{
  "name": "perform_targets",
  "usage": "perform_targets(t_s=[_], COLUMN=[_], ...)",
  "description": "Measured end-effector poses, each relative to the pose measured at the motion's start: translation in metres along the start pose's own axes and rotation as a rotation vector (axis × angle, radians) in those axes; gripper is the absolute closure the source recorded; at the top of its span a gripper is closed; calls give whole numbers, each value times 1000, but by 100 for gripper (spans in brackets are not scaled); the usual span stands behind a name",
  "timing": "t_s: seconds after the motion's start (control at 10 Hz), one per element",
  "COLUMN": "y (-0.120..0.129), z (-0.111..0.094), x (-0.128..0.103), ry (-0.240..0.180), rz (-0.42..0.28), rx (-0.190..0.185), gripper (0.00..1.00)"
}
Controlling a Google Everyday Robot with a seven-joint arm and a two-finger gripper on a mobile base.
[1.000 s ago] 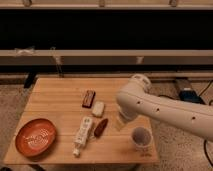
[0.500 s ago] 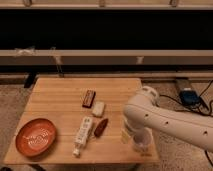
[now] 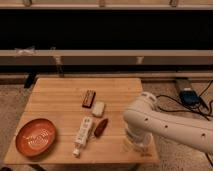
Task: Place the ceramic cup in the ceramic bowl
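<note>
The orange-red ceramic bowl (image 3: 36,136) with pale swirl lines sits at the front left corner of the wooden table (image 3: 60,95). The white ceramic cup (image 3: 144,146) stands near the table's front right corner. It is mostly covered by the end of my white arm, and only a pale part of it shows. My gripper (image 3: 135,143) is down at the cup, far to the right of the bowl. The arm hides how the gripper sits on the cup.
Between bowl and cup lie a white remote-like stick (image 3: 83,132) and a red-brown oblong item (image 3: 101,126). Farther back are a pale block (image 3: 98,108) and a brown bar (image 3: 89,98). A blue box with cables (image 3: 189,95) lies on the floor at the right.
The arm has swung down and to the right. The cup stood in plain view beside it before; now the arm's end covers it. The other objects have not moved.
</note>
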Motion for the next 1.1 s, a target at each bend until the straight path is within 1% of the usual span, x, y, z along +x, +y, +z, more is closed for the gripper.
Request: perform_targets(t_s=[0.1,0.4,0.5,0.6,0.7,0.8,1.0,1.1], y=[-3,-6,-7,-9,-8,-8,-6,-4], z=[8,25,30,34,37,38,35,32], x=[-1,0,1,4,4,4,2,3], ry=[-12,-30,-34,-39,-49,-52,-44,-31], rz=[-3,-17,-21,-27,-30,-31,-23,-19], rx=[11,32,38,42,38,35,28,21], gripper=[28,28,30,37,50,59,80,90])
